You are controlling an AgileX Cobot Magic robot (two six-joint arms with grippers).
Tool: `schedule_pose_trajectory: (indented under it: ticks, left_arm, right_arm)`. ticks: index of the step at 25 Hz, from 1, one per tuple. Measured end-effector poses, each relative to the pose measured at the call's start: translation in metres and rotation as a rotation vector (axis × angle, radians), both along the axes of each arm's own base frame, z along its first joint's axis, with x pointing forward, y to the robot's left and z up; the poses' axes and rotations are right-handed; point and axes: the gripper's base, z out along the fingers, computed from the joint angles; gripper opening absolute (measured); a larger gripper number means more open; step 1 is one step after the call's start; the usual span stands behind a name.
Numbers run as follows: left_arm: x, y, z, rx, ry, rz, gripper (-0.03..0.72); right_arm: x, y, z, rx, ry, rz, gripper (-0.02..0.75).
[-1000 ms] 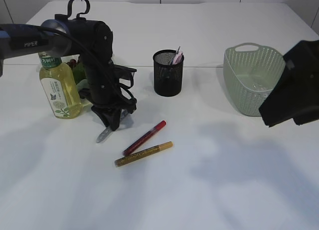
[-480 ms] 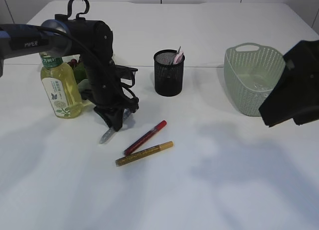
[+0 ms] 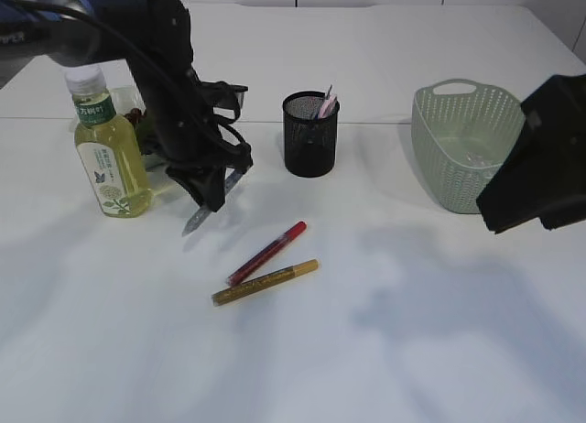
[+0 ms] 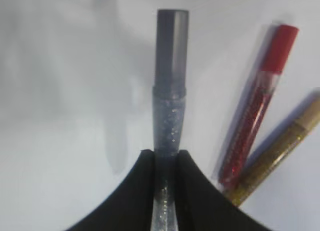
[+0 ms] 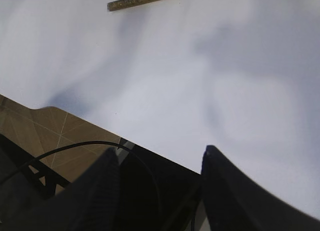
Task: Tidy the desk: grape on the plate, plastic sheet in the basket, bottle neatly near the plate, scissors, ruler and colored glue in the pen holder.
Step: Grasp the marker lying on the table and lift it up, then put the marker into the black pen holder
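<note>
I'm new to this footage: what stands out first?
The left end effector grips a silver glitter glue pen above the table, left of centre. Below it lie a red glue pen and a gold glue pen. Behind stands a black mesh pen holder.

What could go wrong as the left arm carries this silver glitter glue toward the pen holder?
The left gripper pinches the silver glue pen near its middle, but it may pivot or slip. The pen holder already holds items, so the pen could catch on them or the rim. The bottle stands close to the arm and may get knocked.
</note>
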Motion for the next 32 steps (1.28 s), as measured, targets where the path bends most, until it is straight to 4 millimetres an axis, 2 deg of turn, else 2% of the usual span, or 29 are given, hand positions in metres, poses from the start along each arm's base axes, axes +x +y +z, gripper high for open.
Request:
schedule_pose_trajectory:
  ticks: [8,11,21,25,29,32]
  left_arm:
    - [-0.042,0.002,0.025,0.004,0.015,-0.027,0.077]
    - [-0.056,0.000,0.026,-0.015,-0.030,-0.031,0.077]
    - [-0.092,0.022,0.016,-0.141,-0.394,0.056,0.077]
    - [-0.100,0.030,0.013,-0.195,-0.560,0.094,0.077]
    - [-0.099,0.034,0.012,-0.252,-0.741,0.130,0.077]
    - [-0.093,0.034,0.020,-0.302,-0.883,0.152,0.077]
  right_arm:
    - [0.000,0.000,0.000,-0.005,-0.002,0.000,0.419]
    - [0.000,0.000,0.000,-0.008,-0.006,0.010,0.419]
    - [0.000,-0.001,0.000,-0.013,-0.013,0.022,0.419]
    - [0.000,-0.001,0.000,-0.013,-0.013,0.022,0.419]
    - [0.000,-0.001,0.000,-0.013,-0.014,0.024,0.419]
    - [0.000,-0.001,0.000,-0.015,-0.014,0.024,0.419]
